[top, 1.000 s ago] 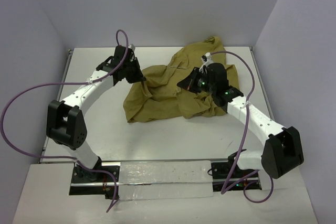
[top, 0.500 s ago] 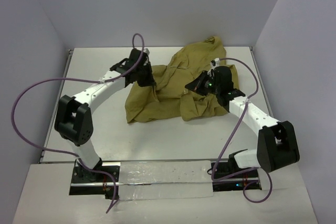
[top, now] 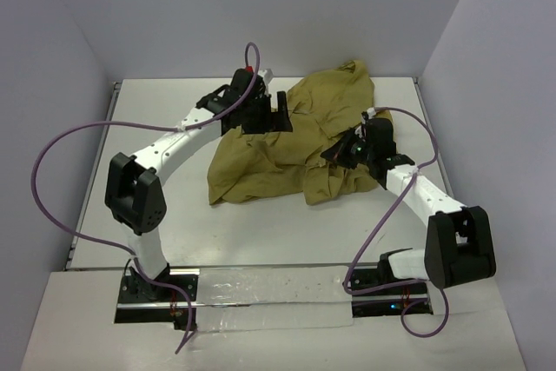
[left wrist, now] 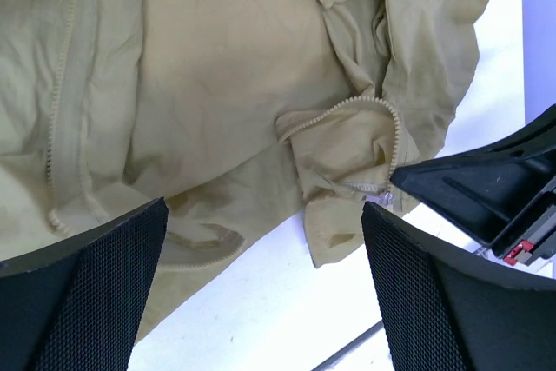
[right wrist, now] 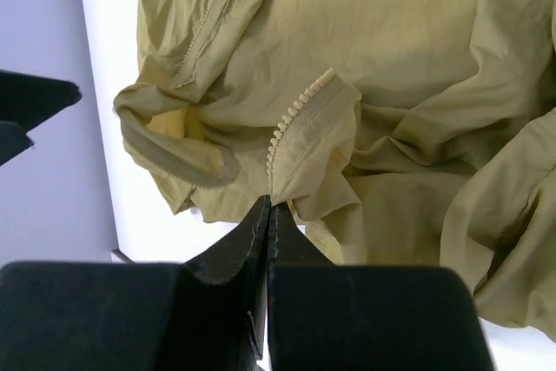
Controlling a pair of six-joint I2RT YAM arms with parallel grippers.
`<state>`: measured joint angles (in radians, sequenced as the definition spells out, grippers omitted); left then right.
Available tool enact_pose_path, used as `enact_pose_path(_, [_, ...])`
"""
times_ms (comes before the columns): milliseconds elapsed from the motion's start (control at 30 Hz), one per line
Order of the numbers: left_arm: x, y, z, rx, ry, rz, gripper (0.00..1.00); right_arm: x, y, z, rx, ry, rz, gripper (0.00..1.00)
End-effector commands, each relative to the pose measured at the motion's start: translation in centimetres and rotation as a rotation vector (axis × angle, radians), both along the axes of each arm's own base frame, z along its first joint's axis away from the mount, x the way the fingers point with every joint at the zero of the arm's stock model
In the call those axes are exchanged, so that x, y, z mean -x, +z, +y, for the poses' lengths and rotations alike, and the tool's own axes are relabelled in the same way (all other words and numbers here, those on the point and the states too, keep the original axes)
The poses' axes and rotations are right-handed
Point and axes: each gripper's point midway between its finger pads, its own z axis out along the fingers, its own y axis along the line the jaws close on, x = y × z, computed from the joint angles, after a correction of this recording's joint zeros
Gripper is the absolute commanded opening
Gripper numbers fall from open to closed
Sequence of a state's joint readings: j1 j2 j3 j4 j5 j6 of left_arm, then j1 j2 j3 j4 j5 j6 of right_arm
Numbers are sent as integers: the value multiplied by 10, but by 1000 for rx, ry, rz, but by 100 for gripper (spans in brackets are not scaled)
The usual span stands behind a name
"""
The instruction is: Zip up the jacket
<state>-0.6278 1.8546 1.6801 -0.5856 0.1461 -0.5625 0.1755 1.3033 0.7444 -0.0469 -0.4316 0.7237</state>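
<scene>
Nearest, both arm bases were noted at the near edge of the desk (top: 182, 232). The left arm (top: 165, 149) was stretched up and across toward the far middle. The right arm (top: 426, 202) was bent in from the right side. A purple cable (top: 52, 154) was looped out from the left arm.

Further in, the jacket (top: 261, 167) was found crumpled in a heap on the desk. It lay right of centre, between the two arms, and its far part was close to the desk's far edge.

At the near right side of the heap, the right fingers (right wrist: 268, 219) were pressed tightly together. A fold of the jacket was pinched at their tips. That fold was edged with a short curled run of zipper teeth (right wrist: 300, 115).

Further back, the left fingers (top: 280, 114) were held over the far left part of the jacket. They were spread wide and nothing was gripped between them. In the left wrist view only cloth and a strip of desk were seen below the gap.

A second row of teeth (left wrist: 59, 84) was recorded running along the cloth at the left of that view. It lay well apart from the curled run and was not joined to it.
</scene>
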Motion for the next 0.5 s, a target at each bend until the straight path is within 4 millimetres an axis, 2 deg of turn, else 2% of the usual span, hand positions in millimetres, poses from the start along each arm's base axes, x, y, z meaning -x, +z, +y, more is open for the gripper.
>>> enact_pose_path(0, [5, 27, 19, -9, 45, -65, 99, -1, 12, -2, 7, 15, -41, 0])
enact_pose_path(33, [7, 17, 23, -22, 62, -51, 99, -1, 12, -2, 7, 15, -40, 0])
enact_pose_path(67, [12, 30, 37, -5, 102, -81, 99, -1, 11, -2, 13, 17, -38, 0])
enact_pose_path(133, [14, 32, 49, 4, 139, -90, 99, -2, 10, -2, 23, 20, -40, 0])
enact_pose_path(167, [19, 19, 58, -16, 170, -66, 98, -3, 12, -2, 27, 24, -39, 0])
enact_pose_path(233, [28, 16, 74, -17, 208, -51, 92, -2, 16, -2, 51, 40, -59, 0])
enact_pose_path(333, [37, -18, 108, -74, 324, 45, 85, -2, 21, -4, 131, 42, -75, 0])
enact_pose_path(433, [60, -56, 131, -118, 394, 145, 91, 10, 17, -5, 207, 53, -45, 0])
enact_pose_path(467, [64, -57, 133, -109, 401, 141, 95, 14, 14, -6, 221, 51, -32, 0])
